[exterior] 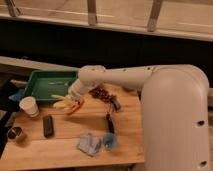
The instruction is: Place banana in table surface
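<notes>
The big white arm (150, 85) reached across the wooden table (65, 140) toward its far left corner, and the gripper (67, 101) sat just off the near edge of the green tray (42, 82). The banana (62, 102) was at the gripper, low over the wood beside the tray; I could not tell whether it touched the surface.

A paper cup (29, 106) stood near the left edge, a dark remote (48, 125) in front of it, a small metal cup (15, 133) toward the near left corner, and a crumpled blue packet (90, 144) by the near edge.
</notes>
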Tool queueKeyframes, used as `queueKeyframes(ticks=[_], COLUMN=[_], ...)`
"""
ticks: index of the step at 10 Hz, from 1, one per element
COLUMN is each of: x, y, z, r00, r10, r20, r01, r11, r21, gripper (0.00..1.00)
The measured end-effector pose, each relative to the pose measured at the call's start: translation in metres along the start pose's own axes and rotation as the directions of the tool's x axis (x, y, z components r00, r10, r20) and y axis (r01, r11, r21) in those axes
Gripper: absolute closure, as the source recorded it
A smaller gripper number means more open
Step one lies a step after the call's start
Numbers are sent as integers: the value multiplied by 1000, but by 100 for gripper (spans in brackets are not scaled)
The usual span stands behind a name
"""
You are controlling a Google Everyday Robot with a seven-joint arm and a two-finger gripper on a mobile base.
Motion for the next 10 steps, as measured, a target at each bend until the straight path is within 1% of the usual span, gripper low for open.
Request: queueKeyframes(ticks=[1,2,3,4,5,8,9,10], x=[25,42,58,65,69,70,70,71], y=[2,1,-4,-4,-4,-6,-6,-6], z=[3,5,12,16,19,18,19,20], r00=[998,992,980,970,964,963,963,961], r10=[57,116,192,232,258,261,258,261], r20=[-31,-44,-58,-66,-73,-71,-75,-85], r01=[-58,-116,-192,-232,-258,-262,-259,-263], r11=[998,993,981,973,966,965,966,965], r21=[-6,-6,-2,-2,-2,0,-2,-6], gripper=[99,94,85,82,81,82,88,89])
